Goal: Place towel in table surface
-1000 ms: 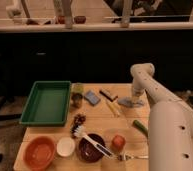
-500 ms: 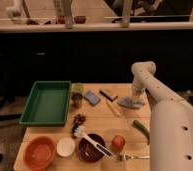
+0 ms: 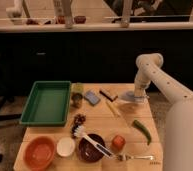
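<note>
Camera view: gripper holding up the towel, far right of the table

Camera view, single angle looking across the wooden table (image 3: 127, 120). The arm (image 3: 151, 75) comes in from the right, elbow high, wrist pointing down. The gripper (image 3: 135, 94) is raised at the table's far right edge, holding the towel (image 3: 128, 99). Claw state: shut on the towel.

The towel is a small grey-blue bunch held in the gripper above the tabletop. It hangs clear of the wood, near the far right corner.

Other items:
- green tray (image 3: 46, 102) on the left half
- small jar (image 3: 77, 95) just beside the tray's right wall
- blue block (image 3: 92, 97) next to the jar
- dark bar (image 3: 108, 94) and a pale yellow stick (image 3: 112, 108) between the block and the towel
- green pepper (image 3: 142, 131) on the right, nearer the camera than the towel and well apart from it
- dark grapes (image 3: 79, 120) mid-table
- front row: orange bowl (image 3: 39, 151), white cup (image 3: 66, 146), dark bowl (image 3: 88, 150) with a brush (image 3: 83, 133) resting across it, red-orange fruit (image 3: 118, 142), fork (image 3: 136, 157)
</note>
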{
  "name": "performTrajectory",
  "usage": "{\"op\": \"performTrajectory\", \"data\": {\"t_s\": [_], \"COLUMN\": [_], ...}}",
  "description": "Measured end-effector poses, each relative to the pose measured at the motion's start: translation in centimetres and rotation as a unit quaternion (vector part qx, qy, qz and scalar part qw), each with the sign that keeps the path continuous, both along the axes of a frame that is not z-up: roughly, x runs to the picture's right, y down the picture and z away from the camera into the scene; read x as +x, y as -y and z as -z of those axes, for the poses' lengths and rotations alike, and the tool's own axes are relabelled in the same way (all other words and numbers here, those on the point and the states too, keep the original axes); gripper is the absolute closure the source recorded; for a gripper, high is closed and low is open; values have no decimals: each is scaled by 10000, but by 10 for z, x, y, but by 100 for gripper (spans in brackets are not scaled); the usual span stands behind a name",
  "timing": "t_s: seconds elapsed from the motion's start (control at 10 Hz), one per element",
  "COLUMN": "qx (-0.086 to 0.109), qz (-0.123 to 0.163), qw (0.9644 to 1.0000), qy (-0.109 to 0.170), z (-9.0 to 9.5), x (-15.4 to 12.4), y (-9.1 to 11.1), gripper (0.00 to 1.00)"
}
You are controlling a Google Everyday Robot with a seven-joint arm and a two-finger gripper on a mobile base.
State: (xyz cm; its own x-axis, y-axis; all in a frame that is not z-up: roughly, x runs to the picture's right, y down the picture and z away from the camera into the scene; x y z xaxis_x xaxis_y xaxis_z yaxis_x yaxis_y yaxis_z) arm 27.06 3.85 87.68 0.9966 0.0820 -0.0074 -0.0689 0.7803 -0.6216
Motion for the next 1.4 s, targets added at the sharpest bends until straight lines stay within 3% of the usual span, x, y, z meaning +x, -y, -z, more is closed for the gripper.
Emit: {"op": "performTrajectory", "data": {"t_s": [0.4, 0.8, 1.0, 1.2, 1.4], "qx": [125, 226, 295, 315, 238], "qz": [502, 1068, 1302, 1331, 1089], "qw": [9972, 9866, 9822, 9842, 9906], "qy": [541, 1213, 1321, 1122, 797], "z": [35, 79, 95, 102, 105], "x": [-55, -125, -155, -180, -187], "y": [-10, -27, -38, -50, -60], "gripper": [100, 100, 100, 100, 100]}}
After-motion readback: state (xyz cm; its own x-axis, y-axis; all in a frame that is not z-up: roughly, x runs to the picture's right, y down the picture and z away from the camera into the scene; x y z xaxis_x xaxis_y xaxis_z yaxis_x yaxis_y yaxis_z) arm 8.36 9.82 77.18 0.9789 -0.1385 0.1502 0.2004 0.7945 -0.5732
